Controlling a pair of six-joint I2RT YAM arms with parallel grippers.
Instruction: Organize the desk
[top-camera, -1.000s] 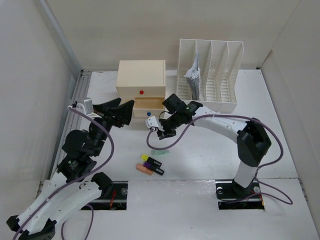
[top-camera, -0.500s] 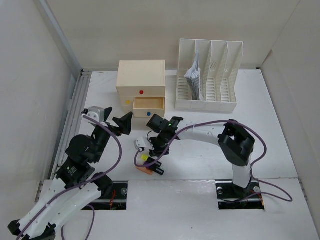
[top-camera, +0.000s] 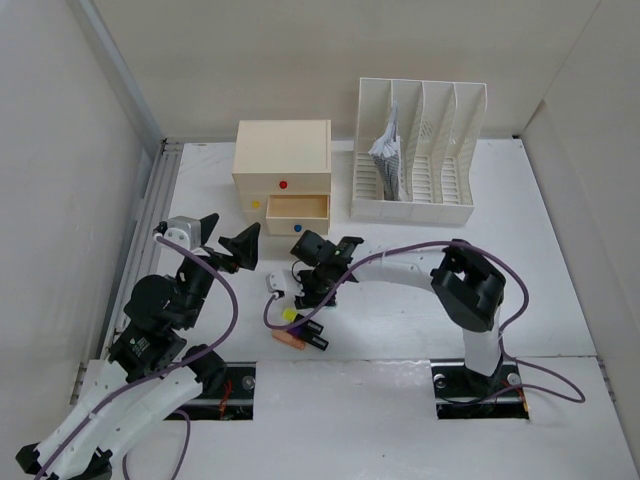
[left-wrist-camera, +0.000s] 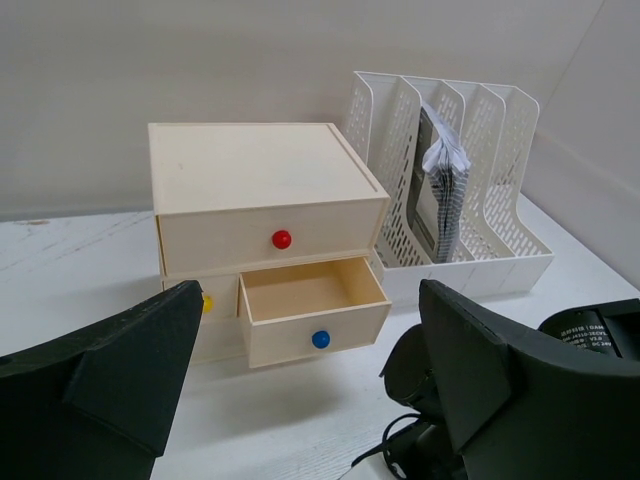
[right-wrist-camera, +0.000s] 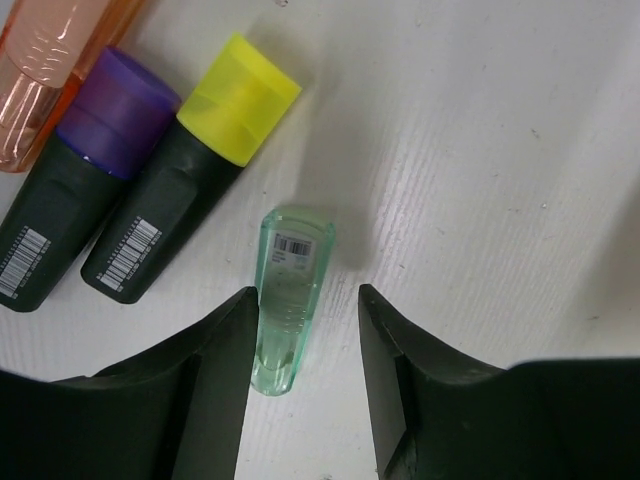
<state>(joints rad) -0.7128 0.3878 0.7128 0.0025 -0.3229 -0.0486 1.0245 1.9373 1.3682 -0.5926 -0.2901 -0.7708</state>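
On the white desk (top-camera: 560, 250) lies a clear green cap (right-wrist-camera: 290, 295), flat between my right gripper's (right-wrist-camera: 308, 300) open jaws and close to the left finger. Beside it lie a yellow-capped highlighter (right-wrist-camera: 215, 165), a purple-capped one (right-wrist-camera: 90, 175) and an orange one (right-wrist-camera: 55, 60). In the top view the right gripper (top-camera: 305, 295) points down just above these highlighters (top-camera: 300, 330) and hides the cap. My left gripper (top-camera: 228, 237) is open and empty, facing the cream drawer box (left-wrist-camera: 260, 190), whose blue-knob drawer (left-wrist-camera: 312, 315) stands open and empty.
A white slotted file rack (top-camera: 420, 150) with a notebook (left-wrist-camera: 440, 195) in one slot stands at the back, right of the drawer box (top-camera: 282, 160). The right arm's forearm (top-camera: 400, 265) stretches across the middle of the desk. Walls close in on three sides.
My right gripper swung from the drawer front down and toward the near side, over the green cap by the highlighters. My left gripper drew back a little from the drawer box.
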